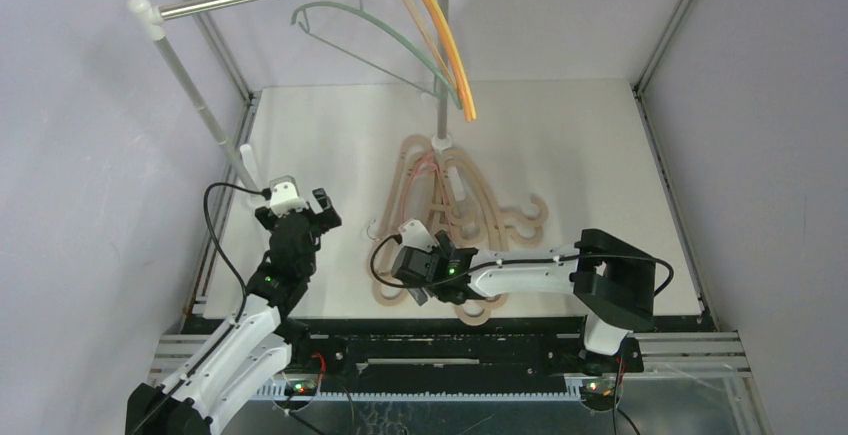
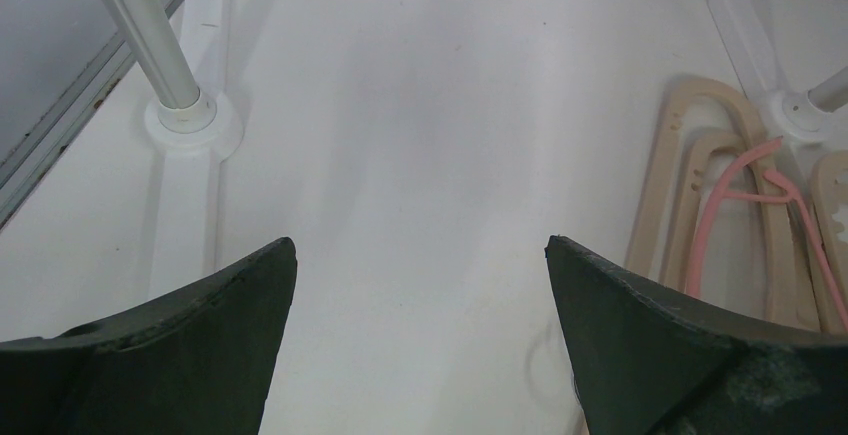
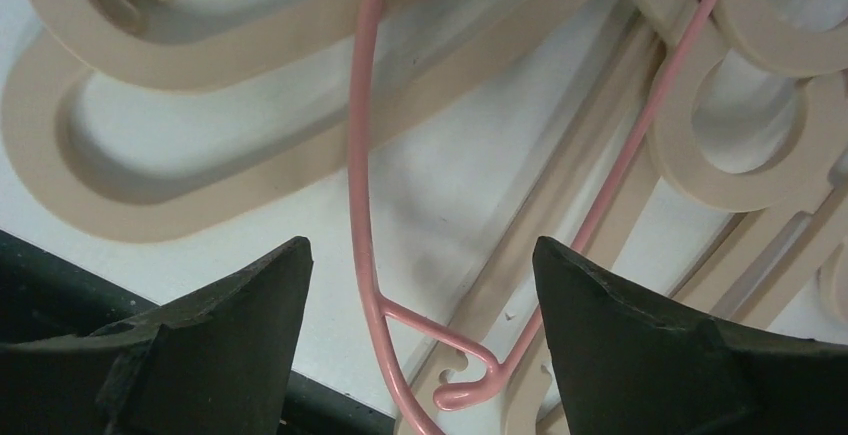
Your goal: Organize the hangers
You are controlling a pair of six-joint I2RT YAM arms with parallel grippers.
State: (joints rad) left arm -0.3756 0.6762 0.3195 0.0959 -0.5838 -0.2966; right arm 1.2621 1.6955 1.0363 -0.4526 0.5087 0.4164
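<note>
Pink hanger (image 3: 357,185) lies below the spread right tool (image 3: 420,247).

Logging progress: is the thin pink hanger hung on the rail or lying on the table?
Lying on the table: the thin pink hanger rests across thick tan hangers, between the right claw's open fingers.

I see a thin green hanger (image 1: 400,39) and an orange hanger (image 1: 452,50) hanging by their hooks above the desk's (image 1: 300,135) far edge. Thick tan hangers (image 3: 180,195) lie flat and overlapping from mid-desk to the near edge, with a thin pink hanger (image 3: 356,155) tangled among them.
</note>
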